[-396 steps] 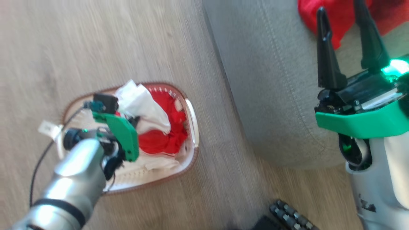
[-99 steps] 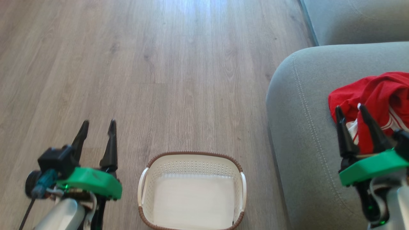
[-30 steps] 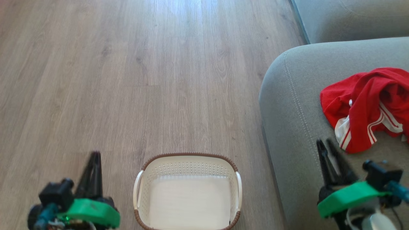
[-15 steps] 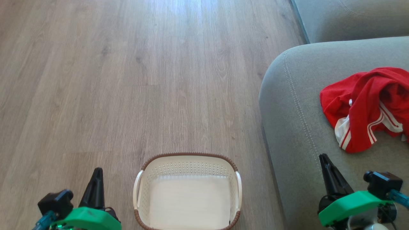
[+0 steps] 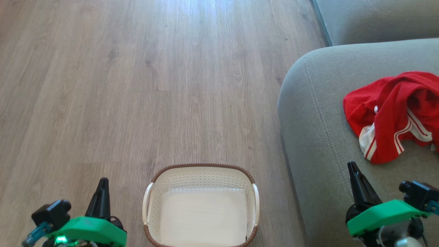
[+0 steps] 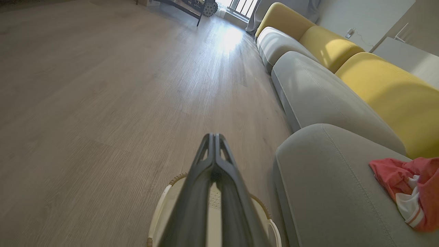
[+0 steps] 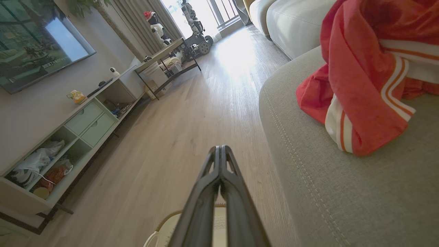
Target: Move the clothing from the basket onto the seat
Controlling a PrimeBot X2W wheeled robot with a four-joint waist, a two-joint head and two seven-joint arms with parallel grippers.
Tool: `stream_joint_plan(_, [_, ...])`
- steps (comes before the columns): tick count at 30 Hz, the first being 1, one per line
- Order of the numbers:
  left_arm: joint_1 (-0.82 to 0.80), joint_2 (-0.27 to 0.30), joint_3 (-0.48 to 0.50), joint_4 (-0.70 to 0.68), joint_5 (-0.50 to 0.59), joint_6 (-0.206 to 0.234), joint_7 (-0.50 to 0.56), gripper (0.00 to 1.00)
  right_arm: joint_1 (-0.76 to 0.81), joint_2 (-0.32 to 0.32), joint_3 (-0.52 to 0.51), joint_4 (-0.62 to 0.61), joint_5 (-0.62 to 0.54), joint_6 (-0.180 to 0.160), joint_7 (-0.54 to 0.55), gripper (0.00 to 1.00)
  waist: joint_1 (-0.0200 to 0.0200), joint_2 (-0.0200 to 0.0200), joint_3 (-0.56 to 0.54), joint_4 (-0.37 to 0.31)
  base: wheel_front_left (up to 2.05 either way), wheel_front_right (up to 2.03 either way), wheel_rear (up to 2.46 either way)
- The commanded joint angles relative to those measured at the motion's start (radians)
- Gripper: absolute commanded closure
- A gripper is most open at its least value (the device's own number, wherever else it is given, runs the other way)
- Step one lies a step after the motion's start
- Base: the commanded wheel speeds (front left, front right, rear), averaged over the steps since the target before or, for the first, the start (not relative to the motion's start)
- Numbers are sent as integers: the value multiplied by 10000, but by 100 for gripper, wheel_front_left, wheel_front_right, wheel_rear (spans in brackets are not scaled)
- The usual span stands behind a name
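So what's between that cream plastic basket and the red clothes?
Nothing loose. The head view shows a strip of bare wood-plank floor beside the cream perforated basket, then bare grey-green fabric seat cushion up to the crumpled red-and-white clothing.

Living room, sofa (image 6: 346,44), television (image 7: 37,41), shelf unit (image 7: 85,120)

Basket (image 5: 202,166) empty on floor (image 5: 137,85), bottom centre. Clothing (image 5: 391,113) heaped on seat (image 5: 319,137), right. Left gripper (image 5: 103,181) pinched closed beside basket; right gripper (image 5: 351,166) pinched closed over seat, near clothing
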Motion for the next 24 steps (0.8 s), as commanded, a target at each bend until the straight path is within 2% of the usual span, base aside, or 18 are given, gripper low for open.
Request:
stream_joint_plan(1, [-546, 46, 344, -230, -273, -101, 53, 100, -489, 17, -50, -257, 310, 0, 86, 100, 0, -1, 3, 0, 0, 0, 0])
stream_joint_plan(24, [-877, -344, 1016, 2, -2546, -621, 721, 100, -804, 149, -310, 4, 2722, -1, 548, 100, 0, -1, 44, -12, 0, 0, 0])
